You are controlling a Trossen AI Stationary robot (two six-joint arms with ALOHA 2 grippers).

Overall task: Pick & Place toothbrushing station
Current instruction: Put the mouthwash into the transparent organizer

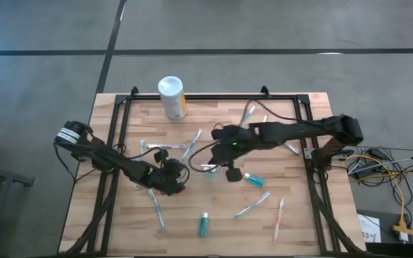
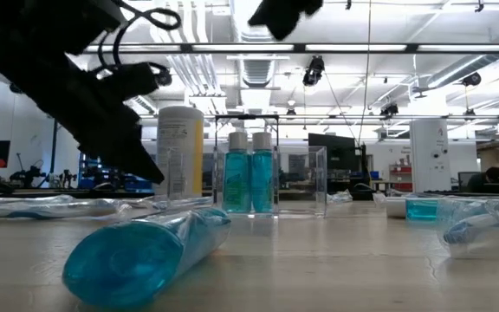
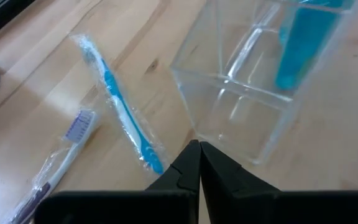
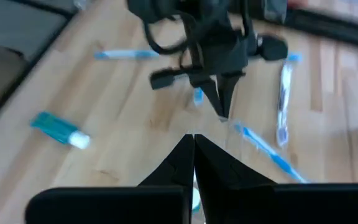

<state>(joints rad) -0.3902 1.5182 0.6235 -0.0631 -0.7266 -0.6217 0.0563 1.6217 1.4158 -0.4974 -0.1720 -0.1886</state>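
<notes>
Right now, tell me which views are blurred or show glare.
Low view: the nearest teal tube is soft and out of focus, ceiling lights glare behind. Right wrist view: the left arm's gripper is blurred. Left wrist view: sharp, with bright reflections on the clear cup.

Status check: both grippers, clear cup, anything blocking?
Left gripper shut, empty, beside clear plastic cup. Right gripper shut, empty, above table. Cup holds teal tubes. Wrapped blue toothbrush lies near.

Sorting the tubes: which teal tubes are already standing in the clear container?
The two teal tubes upright side by side inside the clear container; every other tube lies flat on the table.
</notes>
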